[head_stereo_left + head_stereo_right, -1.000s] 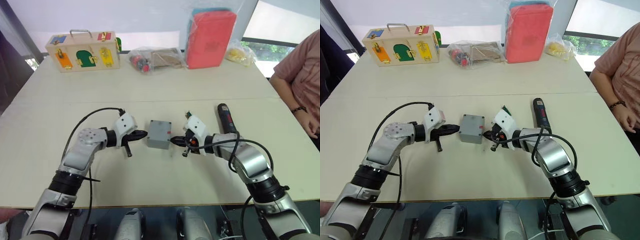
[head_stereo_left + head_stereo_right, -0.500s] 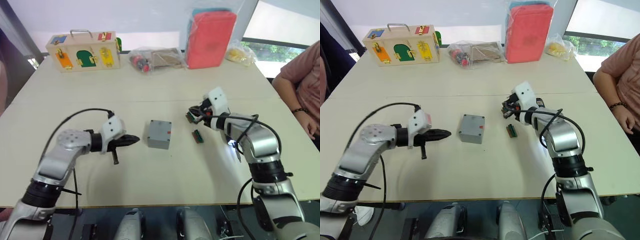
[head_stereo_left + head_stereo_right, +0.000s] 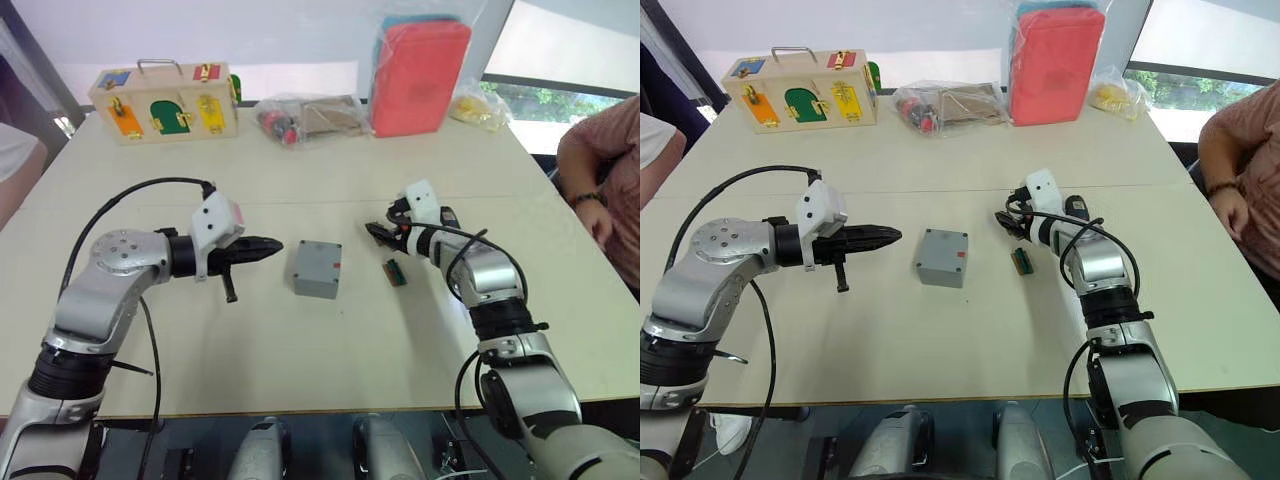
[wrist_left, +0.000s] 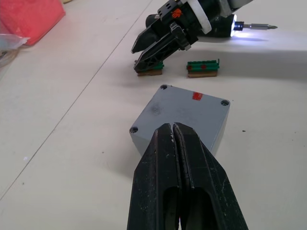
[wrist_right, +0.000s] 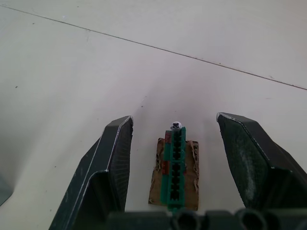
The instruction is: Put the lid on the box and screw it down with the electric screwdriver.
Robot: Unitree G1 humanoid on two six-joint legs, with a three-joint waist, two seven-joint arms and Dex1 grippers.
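Fig.: both arms backed off the box (image 3: pixel 318 268). One sec. ago the two grippers flanked it, tips at its sides; now neither touches it, and the box sits where it did, mid-worktop (image 3: pixel 300 380). L gripper (image 3: pixel 272 244) hangs just left of the box, tip aimed at it, fingers pressed together, holding nothing. R gripper (image 3: pixel 377 232) has swung to the box's right and far side; its fingers are spread wide and empty, straddling a green connector (image 5: pixel 176 165) on a scrap of card. A second connector (image 4: pixel 203 68) lies beside it, also right of the box. Screwdriver (image 4: pixel 252 28) lies further right of the box, behind the R wrist, bit exposed, tip light on, not gripped. Meaning (judged): the lid (image 4: pixel 184 112) appears seated, so placing looks done; fastening is not begun, since the tool is not yet in either gripper. The lid is plain grey, flat, with a small red mark near one edge and a dark hole at each corner; whether screws sit in them cannot be told.
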